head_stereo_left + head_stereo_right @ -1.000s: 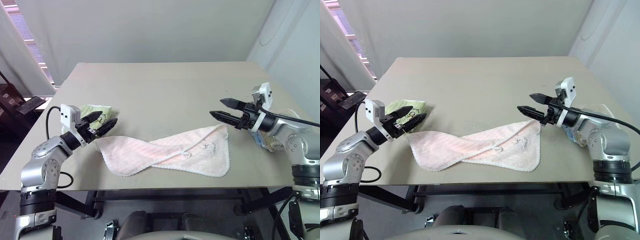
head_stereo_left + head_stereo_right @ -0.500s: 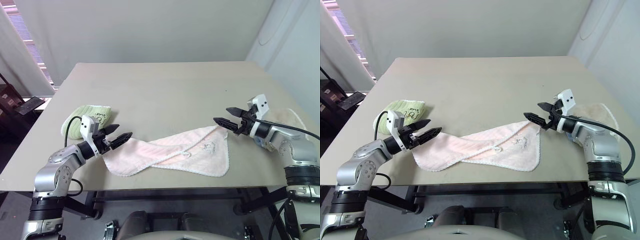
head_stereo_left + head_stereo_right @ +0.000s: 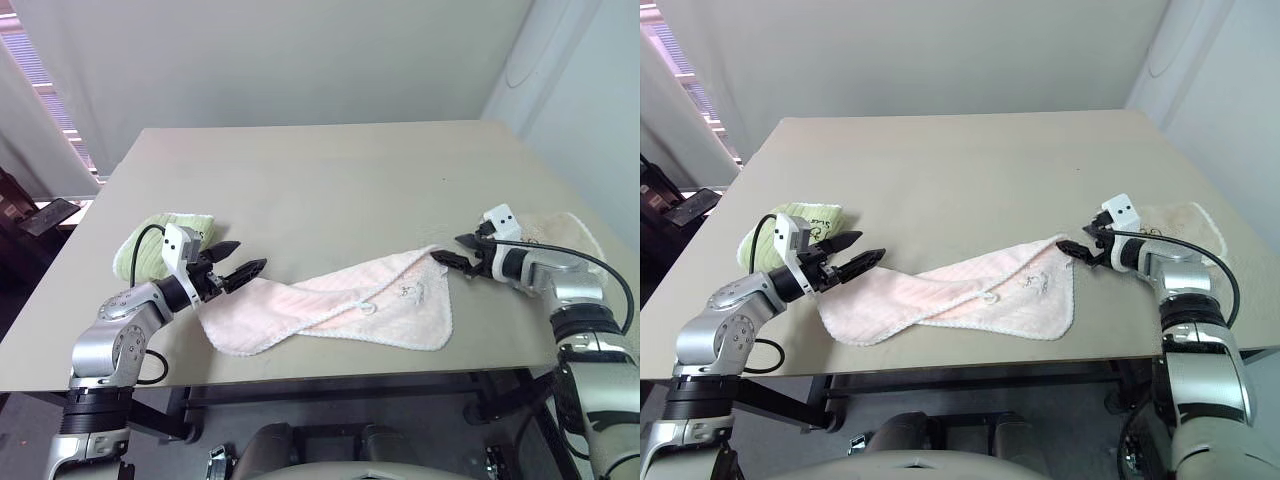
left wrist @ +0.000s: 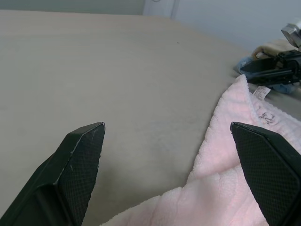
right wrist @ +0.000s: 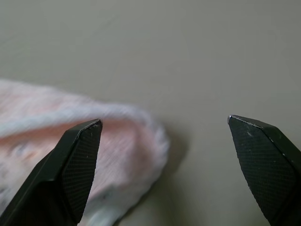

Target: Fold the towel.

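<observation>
Reaching in from both ends, the robot's two arms flank the pale pink towel (image 3: 340, 312), which lies crumpled along the near edge of the table (image 3: 330, 180), its long axis running left to right. The left gripper (image 3: 238, 272), jaws spread and empty, hovers just over the towel's left corner, beside a folded green towel (image 3: 150, 245). The right gripper (image 3: 452, 254), likewise released, sits at the towel's far right corner, the tip of cloth lying between its fingertips (image 5: 80, 155). The right arm is nearer its own corner.
</observation>
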Tool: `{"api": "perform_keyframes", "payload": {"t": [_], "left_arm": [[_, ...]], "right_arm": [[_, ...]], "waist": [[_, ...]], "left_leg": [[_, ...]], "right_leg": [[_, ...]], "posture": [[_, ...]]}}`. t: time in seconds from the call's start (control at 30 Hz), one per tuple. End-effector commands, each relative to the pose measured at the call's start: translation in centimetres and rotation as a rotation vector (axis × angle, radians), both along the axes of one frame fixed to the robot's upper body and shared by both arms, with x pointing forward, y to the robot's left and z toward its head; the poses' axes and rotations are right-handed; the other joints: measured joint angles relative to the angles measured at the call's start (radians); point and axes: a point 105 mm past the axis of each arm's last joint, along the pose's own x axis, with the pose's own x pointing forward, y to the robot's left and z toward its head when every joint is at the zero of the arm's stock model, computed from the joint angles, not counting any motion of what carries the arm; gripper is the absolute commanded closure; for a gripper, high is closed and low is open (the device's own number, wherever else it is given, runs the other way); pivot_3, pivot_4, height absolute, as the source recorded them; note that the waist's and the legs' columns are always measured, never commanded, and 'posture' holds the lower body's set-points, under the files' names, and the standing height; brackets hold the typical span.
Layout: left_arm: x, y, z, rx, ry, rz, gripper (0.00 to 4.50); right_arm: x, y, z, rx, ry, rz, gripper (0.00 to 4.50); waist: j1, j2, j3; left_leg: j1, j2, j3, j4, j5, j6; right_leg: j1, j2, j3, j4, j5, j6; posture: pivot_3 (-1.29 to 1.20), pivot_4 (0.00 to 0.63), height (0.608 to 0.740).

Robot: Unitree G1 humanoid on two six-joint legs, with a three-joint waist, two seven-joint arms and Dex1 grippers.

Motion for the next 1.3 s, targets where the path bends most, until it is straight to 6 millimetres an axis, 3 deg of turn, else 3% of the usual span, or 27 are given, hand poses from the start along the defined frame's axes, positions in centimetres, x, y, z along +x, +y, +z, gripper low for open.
{"api": "perform_keyframes", "payload": {"t": [0.03,0.27,0.3,0.43,0.67,0.73,0.9,1.2,1.3], "left_arm": [[0.8,0.5,2.0,-0.055,-0.060,0.044,0.00],[0.5,0.8,1.8,-0.003,-0.066,0.038,0.00],[0.5,0.8,1.8,0.005,-0.068,0.040,0.00],[0.5,1.2,2.0,0.008,-0.076,0.050,0.00],[0.2,1.7,2.2,0.024,-0.072,0.032,0.00],[0.0,2.0,2.3,0.026,-0.065,0.023,0.00],[-1.2,2.0,2.5,0.079,-0.042,-0.056,0.00],[-4.1,-0.1,0.8,0.221,-0.024,-0.246,0.00],[-4.8,-1.2,0.9,0.243,-0.059,-0.303,0.00]], "right_arm": [[1.2,0.7,1.1,-0.034,-0.051,0.024,0.04],[1.6,2.3,0.3,-0.069,-0.037,0.084,0.04],[1.7,2.4,0.2,-0.080,-0.040,0.078,0.20],[2.0,2.5,-0.1,-0.103,-0.035,0.064,1.38],[2.8,2.7,3.1,-0.023,-0.147,0.070,3.95],[2.9,2.8,4.4,0.009,-0.178,0.084,4.47],[3.7,3.2,8.0,0.053,-0.281,0.074,4.47],[5.4,4.7,14.7,0.066,-0.479,-0.001,4.47],[5.6,5.1,15.8,0.081,-0.506,-0.013,4.47]], "waist": [[0.001,0.000,0.000],[-0.001,0.001,-0.001],[-0.001,0.001,-0.001],[-0.001,0.001,-0.001],[-0.003,0.001,-0.001],[-0.004,0.001,-0.001],[-0.017,0.001,0.000],[-0.025,0.003,0.000],[-0.024,0.004,0.000]], "left_leg": [[0.000,0.000,0.000,0.000,0.000,0.000],[0.000,0.000,0.000,0.001,0.000,-0.001],[0.000,0.000,0.000,0.001,0.000,-0.001],[0.000,0.000,0.000,0.000,0.001,-0.001],[0.000,0.000,0.000,0.000,0.001,-0.001],[0.000,0.000,0.000,0.000,0.001,-0.001],[0.000,0.000,0.000,0.000,0.001,-0.001],[0.000,0.000,0.000,-0.001,0.001,-0.002],[0.000,0.000,0.000,-0.002,0.001,-0.002]], "right_leg": [[0.000,0.000,0.000,0.000,0.000,0.000],[0.000,0.000,0.000,0.000,0.001,0.001],[0.000,0.000,0.000,0.000,0.001,0.001],[0.000,0.000,-0.001,0.000,0.002,0.001],[0.000,0.000,-0.001,0.001,0.002,0.001],[0.000,0.000,-0.001,0.001,0.002,0.001],[0.000,0.000,-0.001,0.001,0.002,0.001],[-0.001,0.000,-0.001,0.001,0.001,-0.002],[-0.002,0.000,-0.001,0.000,0.000,-0.003]], "posture": [[0.00,0.000,0.730],[0.00,0.000,0.730],[0.00,0.000,0.730],[0.00,0.000,0.730],[0.00,0.000,0.730],[0.00,0.000,0.730],[0.00,0.000,0.730],[0.00,0.000,0.730],[0.00,0.000,0.730]]}}
